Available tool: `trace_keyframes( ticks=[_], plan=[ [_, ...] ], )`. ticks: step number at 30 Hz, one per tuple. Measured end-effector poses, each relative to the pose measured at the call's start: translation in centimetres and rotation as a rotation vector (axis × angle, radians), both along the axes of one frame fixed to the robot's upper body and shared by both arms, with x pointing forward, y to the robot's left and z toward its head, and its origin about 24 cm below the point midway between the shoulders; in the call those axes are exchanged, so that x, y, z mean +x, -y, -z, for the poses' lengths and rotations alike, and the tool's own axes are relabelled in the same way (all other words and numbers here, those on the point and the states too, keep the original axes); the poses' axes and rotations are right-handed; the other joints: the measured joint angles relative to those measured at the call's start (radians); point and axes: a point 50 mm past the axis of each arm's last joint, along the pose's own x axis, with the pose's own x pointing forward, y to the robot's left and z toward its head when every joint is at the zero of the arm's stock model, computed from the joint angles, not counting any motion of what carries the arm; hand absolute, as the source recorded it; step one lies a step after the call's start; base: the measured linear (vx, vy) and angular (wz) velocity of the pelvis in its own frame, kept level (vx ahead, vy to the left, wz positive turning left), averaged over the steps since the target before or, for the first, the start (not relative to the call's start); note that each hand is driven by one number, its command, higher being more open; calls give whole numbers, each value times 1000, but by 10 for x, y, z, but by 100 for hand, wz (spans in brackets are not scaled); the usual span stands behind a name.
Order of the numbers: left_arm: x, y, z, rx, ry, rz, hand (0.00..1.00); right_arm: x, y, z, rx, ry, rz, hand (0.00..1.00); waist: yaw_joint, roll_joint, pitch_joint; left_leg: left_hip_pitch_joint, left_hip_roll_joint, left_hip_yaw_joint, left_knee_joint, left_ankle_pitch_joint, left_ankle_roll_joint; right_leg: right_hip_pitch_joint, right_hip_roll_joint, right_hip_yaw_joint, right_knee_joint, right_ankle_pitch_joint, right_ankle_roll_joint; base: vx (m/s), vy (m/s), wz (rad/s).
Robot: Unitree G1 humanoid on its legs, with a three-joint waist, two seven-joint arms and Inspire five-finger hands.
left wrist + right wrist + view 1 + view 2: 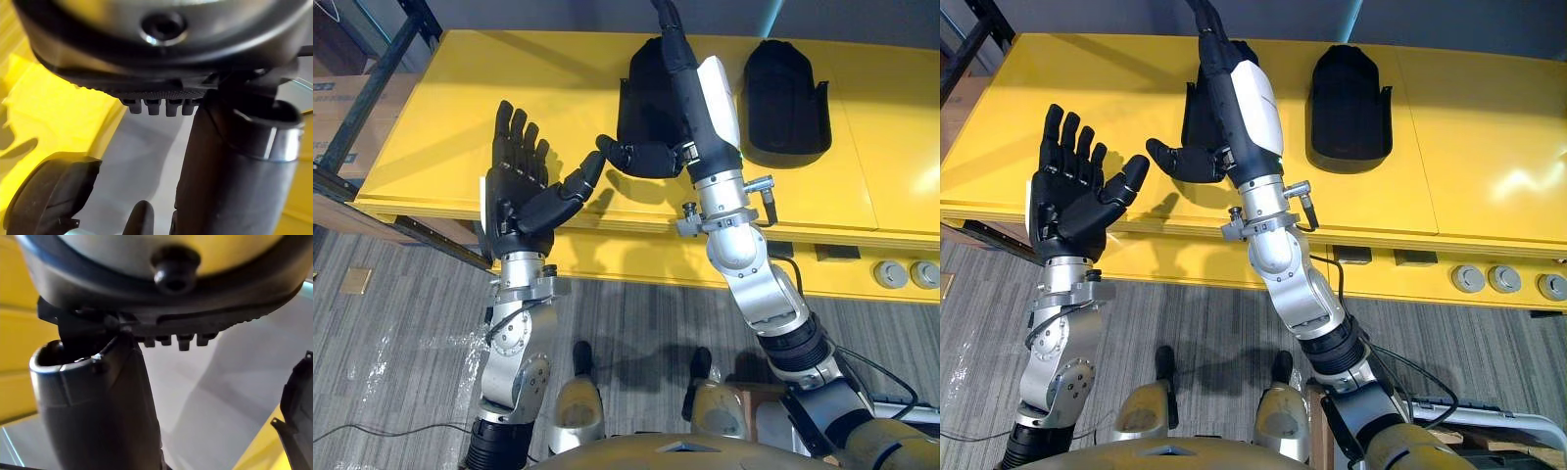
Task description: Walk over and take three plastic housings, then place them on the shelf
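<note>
Housings lie flat on the yellow table (431, 117): the left housing (641, 93) partly behind our right hand (700, 108), the right housing (788, 93) apart. That hand stands edge-on, fingers straight, thumb out; our left hand (514, 186) is spread wide and empty. A one-sided push, we judge, could skid the left housing away.

no legible txt, labels or nos.; blue print on cardboard box (337, 98) too small to read.

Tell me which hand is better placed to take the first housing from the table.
The right. The right hand is open at the near edge of the left housing. The left hand is open too, but raised off to the side, farther from it.
</note>
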Motion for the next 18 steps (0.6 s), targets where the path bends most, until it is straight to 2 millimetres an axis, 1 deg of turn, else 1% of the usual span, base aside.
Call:
trace_keyframes(
  ticks=[3, 4, 6, 7, 8, 9, 11, 12, 15, 17, 18],
  plan=[
    [0, 1, 1, 21, -2, 15, 100, -1, 7, 8, 87, -36, -19, 100, -5, -2, -6, 0, 0, 3, 4, -4, 1, 3, 0, 3, -7, 2, 2, 0, 1, -1],
    [0, 2, 1, 37, -2, 20, 100, -1, 14, 11, 114, -49, -8, 100, -6, -2, -6, 1, 0, 4, 4, -4, 1, 3, 0, 4, -7, 3, 2, 0, 0, 0],
    [0, 2, 1, 71, 0, 5, 100, -2, 29, 19, 167, -75, 26, 100, -6, -2, -7, 5, 0, 6, 4, -5, 1, 6, 0, 5, -8, 3, 3, -1, 1, -2],
    [0, 2, 1, 110, -1, -17, 100, -3, 43, 26, 212, -97, 67, 100, -6, -2, -7, 15, -1, 9, 4, -8, 1, 16, 0, 7, -12, 3, 3, 6, 5, -6],
    [-1, 1, 2, 144, -2, -38, 100, -6, 59, 36, 259, -116, 116, 100, -7, -2, -15, 21, -1, 12, 4, -12, 0, 23, 0, 8, -18, 4, 4, 9, 7, -7],
    [-2, 0, 3, 162, -5, -51, 100, -9, 67, 41, 289, -131, 132, 100, -8, -2, -25, 22, -1, 16, 3, -15, 0, 24, 0, 9, -23, 5, 6, 26, 9, -9],
    [-5, -4, 7, 215, -22, -97, 100, -16, 85, 53, 367, -173, 144, 100, -21, -1, -44, 34, -2, 28, 4, -23, -1, 31, 0, 19, -27, 5, 7, 34, 11, -16],
    [-7, -7, 11, 228, -41, -110, 100, -19, 90, 56, 413, -199, 114, 100, -35, 0, -57, 41, -2, 34, 4, -28, -2, 33, 1, 27, -28, 5, 7, 34, 13, -26],
    [-8, -6, 13, 236, -49, -100, 100, -25, 92, 51, 446, -169, 22, 100, -63, 5, -60, 49, -1, 43, 7, -33, -2, 34, 2, 35, -28, 5, 7, 8, 5, -11],
    [-7, -3, 13, 245, -50, -86, 100, -27, 88, 46, 405, -128, -30, 100, -62, 9, -63, 48, 3, 43, 7, -34, -3, 34, 6, 35, -28, 5, 7, 0, 0, 0],
    [-7, -3, 15, 257, -57, -91, 100, -28, 83, 42, 381, -104, -77, 100, -61, 10, -64, 46, 7, 42, 7, -34, -4, 33, 10, 34, -28, 5, 7, -24, -10, 4]
  ],
)
